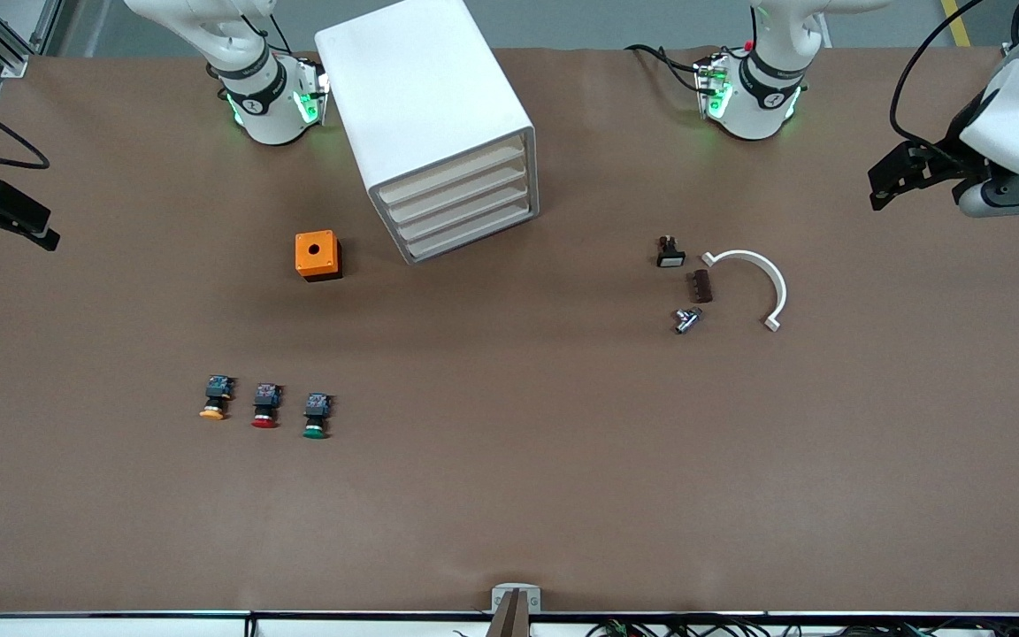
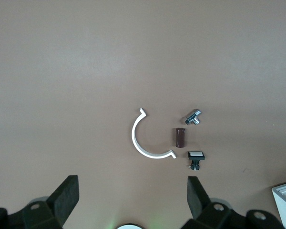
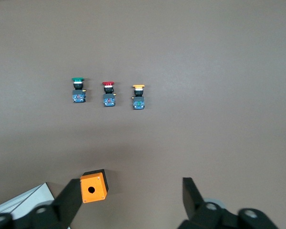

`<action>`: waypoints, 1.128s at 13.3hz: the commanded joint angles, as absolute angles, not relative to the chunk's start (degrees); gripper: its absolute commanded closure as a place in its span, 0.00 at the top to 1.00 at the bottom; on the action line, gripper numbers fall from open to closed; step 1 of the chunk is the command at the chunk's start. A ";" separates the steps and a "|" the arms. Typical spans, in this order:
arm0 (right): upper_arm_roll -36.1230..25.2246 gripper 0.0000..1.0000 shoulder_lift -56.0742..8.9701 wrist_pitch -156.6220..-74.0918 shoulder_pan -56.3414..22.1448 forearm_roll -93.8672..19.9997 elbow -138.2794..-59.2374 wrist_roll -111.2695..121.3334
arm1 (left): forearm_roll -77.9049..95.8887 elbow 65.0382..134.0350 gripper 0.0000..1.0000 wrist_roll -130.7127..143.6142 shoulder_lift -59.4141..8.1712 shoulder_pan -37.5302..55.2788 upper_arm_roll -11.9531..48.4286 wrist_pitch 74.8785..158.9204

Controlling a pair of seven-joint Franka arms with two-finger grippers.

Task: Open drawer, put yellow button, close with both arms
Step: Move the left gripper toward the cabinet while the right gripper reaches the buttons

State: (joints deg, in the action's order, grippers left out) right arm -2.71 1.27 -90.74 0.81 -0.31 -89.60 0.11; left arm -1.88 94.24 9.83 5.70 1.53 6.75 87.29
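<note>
The drawer (image 1: pixel 452 176), top of four in the white cabinet (image 1: pixel 421 97), is shut, its front flush with the three below it. The cabinet stands between the two arm bases, turned at an angle, with its drawer fronts facing the front camera and slightly toward the left arm's end of the table.

The yellow button (image 1: pixel 216 398) lies on the table well nearer the front camera than the cabinet, toward the right arm's end. It is the end one of a row of three: the red button (image 1: pixel 265 405) is just beside it and the green button (image 1: pixel 316 416) comes after that (all three lie on their sides, caps pointing at the front camera, none touching). An orange box (image 1: pixel 317 255) with a round hole in its top sits between that row and the cabinet, near the cabinet's corner.

The right gripper (image 3: pixel 128 200) hangs in the air at the right arm's end of the table, fingers spread wide and empty. The left gripper (image 2: pixel 133 200) hangs likewise at the left arm's end, fingers also wide apart with nothing between them.

Toward the left arm's end lie a white half-ring (image 1: pixel 755 281), a small brown block (image 1: pixel 701 286), a black switch (image 1: pixel 670 252) and a metal fitting (image 1: pixel 686 319), close together but apart.
</note>
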 commanded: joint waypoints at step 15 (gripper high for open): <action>-3.08 0.89 -1.05 -90.88 0.70 0.35 -89.30 0.26 | -1.23 78.75 1.00 21.48 -24.41 7.80 7.29 89.89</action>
